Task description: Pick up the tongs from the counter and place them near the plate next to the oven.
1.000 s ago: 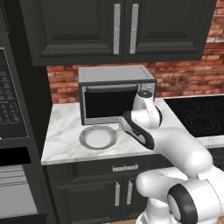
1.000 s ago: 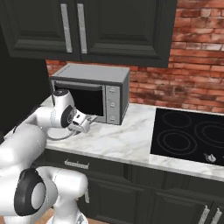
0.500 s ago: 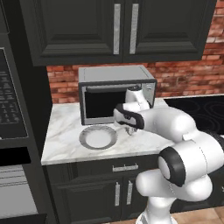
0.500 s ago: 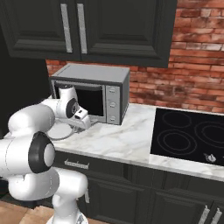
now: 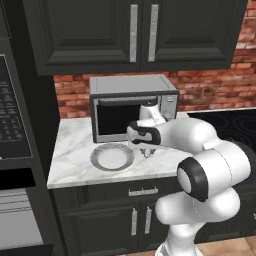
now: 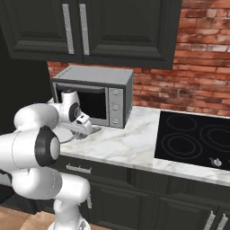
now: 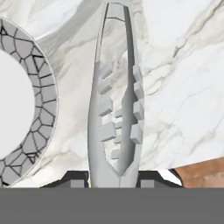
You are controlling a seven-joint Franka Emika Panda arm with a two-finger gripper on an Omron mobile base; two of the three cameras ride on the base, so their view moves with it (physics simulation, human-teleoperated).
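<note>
My gripper [image 7: 114, 177] is shut on the tongs [image 7: 114, 109], slim grey metal arms that reach forward from between the fingertips [image 7: 74, 177]. They hang low over a short marble top [image 5: 75, 150], just right of the plate [image 7: 43, 100] with its crackle-patterned rim. In the left base view the gripper [image 5: 146, 149] sits right of the plate [image 5: 113, 157], in front of the microwave. From the right base camera the gripper [image 6: 83, 130] points down and the tongs [image 6: 89, 132] lie about level over the marble. The black oven [image 5: 12, 165] stands at the far left. The counter with the sink is out of view.
A silver microwave [image 5: 132, 105] stands at the back of the marble top, close behind the hand. A black cooktop [image 6: 197, 139] lies to the right. Dark upper cabinets [image 5: 140, 35] hang overhead against a brick wall [image 6: 202, 67].
The hand has swung left and come down toward the marble beside the plate, with the tongs still in its grip. The plate has not moved.
</note>
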